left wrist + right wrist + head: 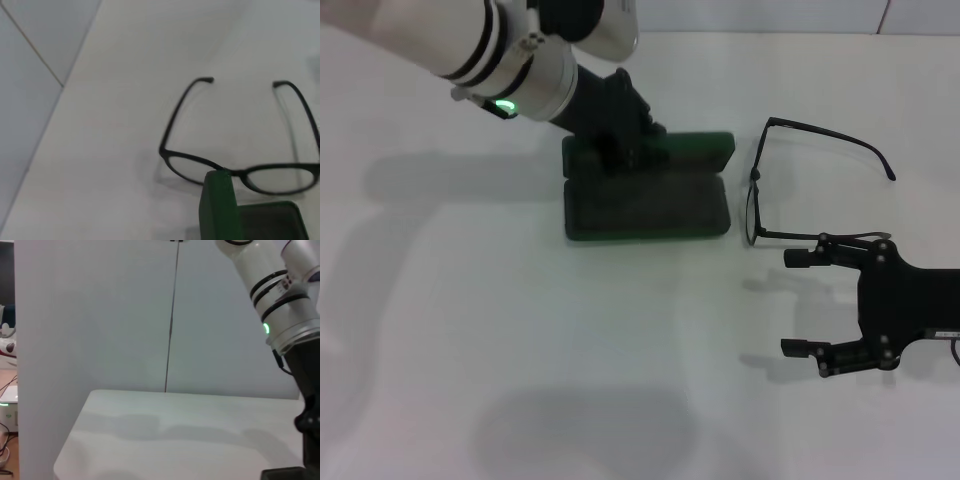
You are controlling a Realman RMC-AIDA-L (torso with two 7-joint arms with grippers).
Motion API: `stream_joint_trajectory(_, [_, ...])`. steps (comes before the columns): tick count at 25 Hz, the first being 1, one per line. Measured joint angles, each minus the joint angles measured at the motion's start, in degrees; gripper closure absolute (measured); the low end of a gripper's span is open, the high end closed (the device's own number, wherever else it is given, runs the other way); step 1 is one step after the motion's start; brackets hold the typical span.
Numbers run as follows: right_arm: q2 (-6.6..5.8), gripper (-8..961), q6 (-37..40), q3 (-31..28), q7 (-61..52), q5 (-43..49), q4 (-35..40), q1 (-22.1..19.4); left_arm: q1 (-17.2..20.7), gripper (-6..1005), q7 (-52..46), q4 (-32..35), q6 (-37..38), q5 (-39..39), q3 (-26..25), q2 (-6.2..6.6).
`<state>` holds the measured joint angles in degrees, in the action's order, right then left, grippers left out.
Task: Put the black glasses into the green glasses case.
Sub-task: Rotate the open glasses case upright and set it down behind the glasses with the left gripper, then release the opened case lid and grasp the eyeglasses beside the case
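The green glasses case (646, 205) lies open at the table's middle, its lid (685, 148) standing up at the back. My left gripper (613, 148) reaches down onto the lid's left part and grips it. The left wrist view shows the lid's edge (218, 205) close up. The black glasses (756, 190) rest just right of the case with their temple arms unfolded toward the right. They also appear beyond the lid (240, 172). My right gripper (785, 302) hovers open in front of the glasses, fingertips pointing left, with nothing between them.
The white table (520, 350) spreads bare to the left and front. A pale wall (125, 315) rises behind the table's far edge. The right wrist view shows my left arm (280, 295) coming down at its side.
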<state>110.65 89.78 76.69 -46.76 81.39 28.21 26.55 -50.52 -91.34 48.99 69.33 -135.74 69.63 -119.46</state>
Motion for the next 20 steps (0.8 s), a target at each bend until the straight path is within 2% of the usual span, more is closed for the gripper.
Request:
stream_joint_trajectory(7, [0.08, 72, -0.09, 0.03, 0.00, 0.11, -0.01, 0.28, 0.97, 776, 1.93, 0.81, 2.58, 0.38, -0.24, 0.08])
stream_joint_trajectory(12, [0.16, 73, -0.13, 0.04, -0.18, 0.08, -0.01, 0.38, 1.53, 731, 2.66, 2.70, 5.00, 0.66, -1.23, 0.15])
stream_joint_trajectory(14, [0.21, 73, -0.14, -0.42, -0.14, -0.24, 0.00, 0.36, 2.94, 712, 3.02, 4.88, 5.61, 2.22, -2.85, -0.13])
stream_joint_trajectory(16, [0.78, 74, -0.15, -2.95, -0.03, -0.55, 0.15, 0.13, 5.16, 694, 3.86, 7.24, 5.82, 6.53, -3.58, -0.16])
stream_joint_trajectory(18, [2.18, 74, -0.47, -7.90, 0.05, -0.59, 0.97, 0.22, 9.14, 676, 5.63, 10.26, 4.44, 14.66, -4.28, -0.17])
stream_joint_trajectory(20, [2.65, 74, -0.68, -9.73, 0.04, -0.55, 1.47, 0.46, 12.80, 641, 7.55, 11.69, 2.62, 23.83, -4.60, -0.34])
